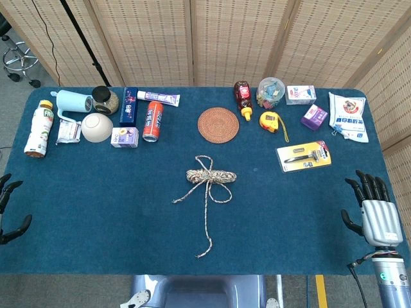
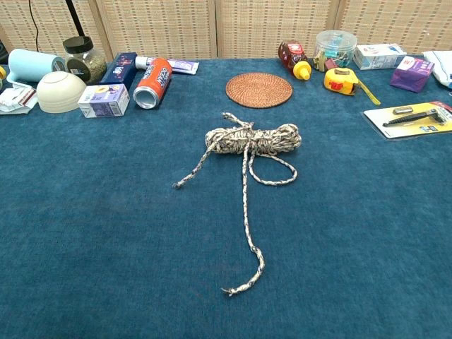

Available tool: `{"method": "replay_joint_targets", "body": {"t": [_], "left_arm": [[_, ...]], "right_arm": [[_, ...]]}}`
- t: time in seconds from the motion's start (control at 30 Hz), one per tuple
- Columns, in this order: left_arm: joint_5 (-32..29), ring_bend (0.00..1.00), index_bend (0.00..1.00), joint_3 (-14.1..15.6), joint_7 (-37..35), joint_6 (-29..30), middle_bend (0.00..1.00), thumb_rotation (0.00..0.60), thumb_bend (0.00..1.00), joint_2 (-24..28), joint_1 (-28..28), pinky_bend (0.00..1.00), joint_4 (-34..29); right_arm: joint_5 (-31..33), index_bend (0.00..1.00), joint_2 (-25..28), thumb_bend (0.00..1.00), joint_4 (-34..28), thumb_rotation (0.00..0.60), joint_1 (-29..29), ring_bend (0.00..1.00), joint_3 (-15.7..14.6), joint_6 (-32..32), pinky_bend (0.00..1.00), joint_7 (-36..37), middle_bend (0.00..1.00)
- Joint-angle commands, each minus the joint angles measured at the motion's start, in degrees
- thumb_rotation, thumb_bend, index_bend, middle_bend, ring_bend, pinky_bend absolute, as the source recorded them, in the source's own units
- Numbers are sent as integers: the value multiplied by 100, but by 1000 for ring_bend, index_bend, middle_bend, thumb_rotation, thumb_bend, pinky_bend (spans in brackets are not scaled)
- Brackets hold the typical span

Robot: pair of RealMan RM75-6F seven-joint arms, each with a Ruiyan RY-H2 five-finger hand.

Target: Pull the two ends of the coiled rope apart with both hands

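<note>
**A:** Woven screens behind, and a blue-covered surface (image 1: 96,212) with clutter pushed to the far edge — the middle belongs to the coiled rope (image 1: 210,175). Where are the hands?

**B:** Wide apart, both well clear of it. The right robot hand (image 1: 371,206) sits at the right edge, fingers straight, apart and holding nothing. The left robot hand (image 1: 9,212) barely peeks in at the left edge — dark fingers spread, nothing in them. The chest view shows neither.

**A:** And the rope itself?

**B:** A bundle wrapped at its waist, lying just in front of the round woven coaster (image 1: 218,124). Two tails trail toward the robot: the short end (image 1: 182,197) angles off to the left, the long end (image 1: 206,244) runs nearly straight down and finishes in a little hook. A loose loop (image 1: 223,192) lies right beside the long tail.

**A:** So what could go wrong?

**B:** My worry is that loop — a hand closing on it instead of a true end would drag the whole bundle, not open it. The tails also lie flat on the cloth, so thick fingers may slide over the thin cord. And if one side pulls harder, the coil could skate toward the red can (image 1: 151,120) or the coaster.
</note>
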Motion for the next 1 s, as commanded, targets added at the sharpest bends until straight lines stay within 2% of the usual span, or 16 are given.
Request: {"method": "replay_joint_targets", "body": {"t": [0.03, 0.3, 0.57, 0.8, 1.0], "left_arm": [[-2, 54, 164, -4, 22, -9, 81, 600, 296, -4, -8, 0, -6], [-63, 54, 164, -62, 27, -35, 81, 600, 296, 45, -39, 0, -14], [-33, 54, 164, -195, -71, -13, 81, 600, 296, 232, -120, 0, -99], [80, 54, 164, -241, -38, -47, 81, 600, 296, 366, -212, 0, -205], [110, 54, 164, -303, -75, -51, 81, 600, 296, 499, -271, 0, -266]], "right_arm": [[13, 167, -9, 376, 8, 600, 3, 0, 6, -22, 0, 8, 44], [-16, 175, -56, 375, 85, 600, 42, 0, 33, -100, 0, 122, 51], [-325, 238, -100, 375, 159, 600, 215, 0, 65, -206, 0, 382, 86], [-1015, 294, -140, 375, 150, 600, 742, 0, 6, -728, 0, 1113, 99], [-1416, 339, -247, 372, 174, 600, 1337, 0, 26, -1325, 0, 1308, 103]]}}
